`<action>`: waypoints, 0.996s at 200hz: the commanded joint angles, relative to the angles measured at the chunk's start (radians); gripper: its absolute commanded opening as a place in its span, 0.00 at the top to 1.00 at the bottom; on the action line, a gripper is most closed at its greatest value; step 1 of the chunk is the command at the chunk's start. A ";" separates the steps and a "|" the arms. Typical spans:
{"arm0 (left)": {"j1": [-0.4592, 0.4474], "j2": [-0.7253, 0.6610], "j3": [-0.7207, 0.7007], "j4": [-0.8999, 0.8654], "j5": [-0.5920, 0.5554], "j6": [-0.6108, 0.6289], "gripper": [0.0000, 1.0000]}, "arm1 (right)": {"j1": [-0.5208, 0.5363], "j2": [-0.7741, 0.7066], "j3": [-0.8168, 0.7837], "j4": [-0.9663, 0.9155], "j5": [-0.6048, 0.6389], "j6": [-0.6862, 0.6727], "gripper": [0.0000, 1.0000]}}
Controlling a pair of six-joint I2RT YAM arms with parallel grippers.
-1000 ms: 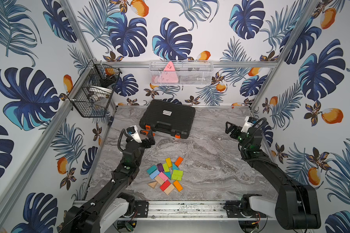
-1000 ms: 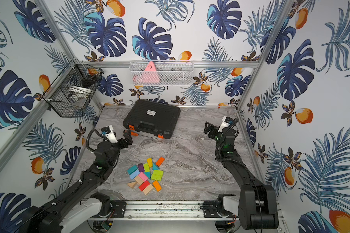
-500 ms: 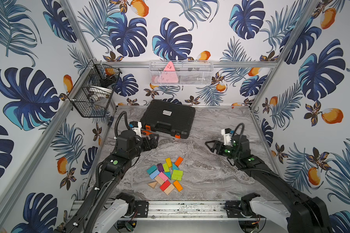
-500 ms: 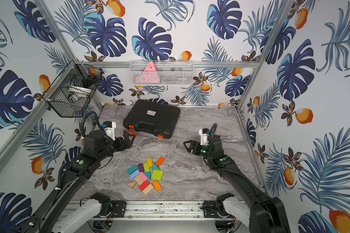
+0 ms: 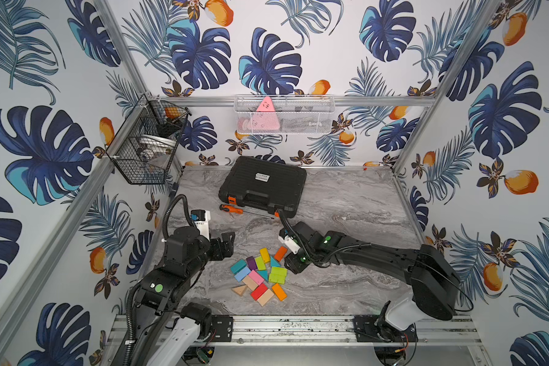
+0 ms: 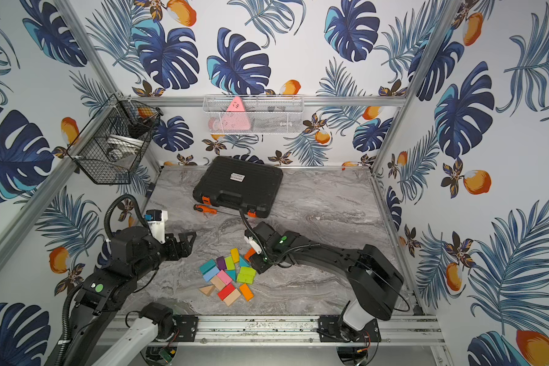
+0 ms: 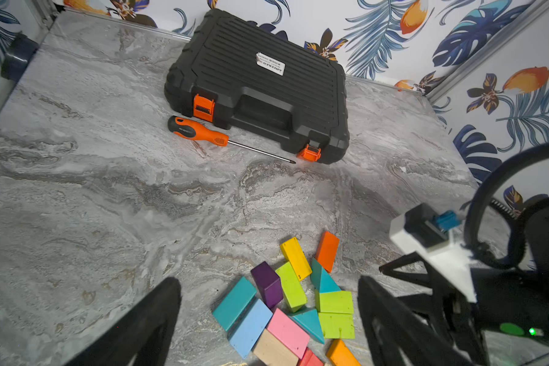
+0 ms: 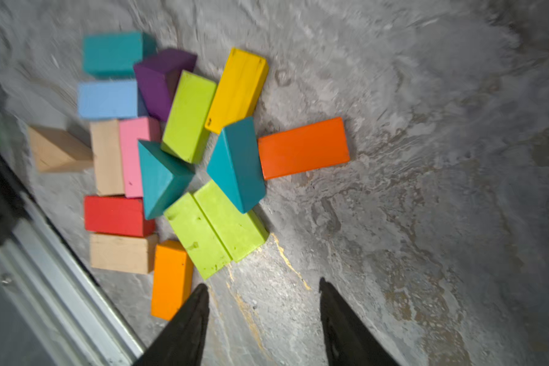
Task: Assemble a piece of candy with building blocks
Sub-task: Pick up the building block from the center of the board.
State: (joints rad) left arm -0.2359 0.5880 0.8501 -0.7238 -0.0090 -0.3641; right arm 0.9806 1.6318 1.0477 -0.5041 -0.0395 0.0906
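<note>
The building blocks lie flat in a loose cluster on the marble top, near its front middle. Among them are an orange brick, a yellow brick, teal wedges, lime green bricks, and purple, pink, red, blue and plain wood pieces. My left gripper hovers open to the left of the cluster, holding nothing. My right gripper points down at the cluster's right edge, jaws apart over bare marble, empty.
A shut black tool case lies at the back, with an orange-handled screwdriver in front of it. A black wire basket hangs on the left wall and a white mesh basket on the back wall. A metal rail runs along the front edge.
My right arm has swung in from the right wall to the blocks' right edge, and its jaws have narrowed. My left arm has come forward toward the cluster.
</note>
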 commanded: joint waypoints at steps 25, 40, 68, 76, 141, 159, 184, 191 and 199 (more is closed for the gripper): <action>0.001 -0.010 0.003 -0.017 -0.044 0.016 0.08 | 0.050 0.060 -0.015 -0.005 0.043 -0.161 0.47; 0.001 -0.007 0.003 -0.019 -0.045 0.015 0.08 | 0.053 0.075 -0.014 -0.003 0.033 -0.176 0.45; 0.001 -0.007 0.002 -0.019 -0.042 0.015 0.08 | 0.052 0.108 0.009 -0.018 0.047 -0.201 0.45; 0.001 -0.007 0.003 -0.019 -0.045 0.014 0.08 | 0.053 0.112 0.013 -0.018 0.045 -0.206 0.45; 0.001 -0.002 0.001 -0.019 -0.045 0.013 0.08 | 0.053 0.182 0.044 0.019 0.044 -0.233 0.45; 0.001 -0.001 0.001 -0.018 -0.045 0.012 0.08 | 0.053 0.207 0.061 0.027 0.039 -0.239 0.46; 0.002 0.004 0.001 -0.019 -0.043 0.012 0.08 | 0.064 0.252 0.079 0.023 0.016 -0.251 0.46; 0.002 0.006 0.001 -0.020 -0.042 0.013 0.08 | 0.070 0.263 0.107 0.022 0.009 -0.253 0.46; 0.001 0.008 0.003 -0.019 -0.040 0.014 0.08 | 0.077 0.276 0.120 0.017 0.001 -0.257 0.45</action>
State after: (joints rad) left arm -0.2352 0.5919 0.8501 -0.7494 -0.0475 -0.3641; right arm 1.0405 1.8652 1.1408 -0.4797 0.0105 -0.1436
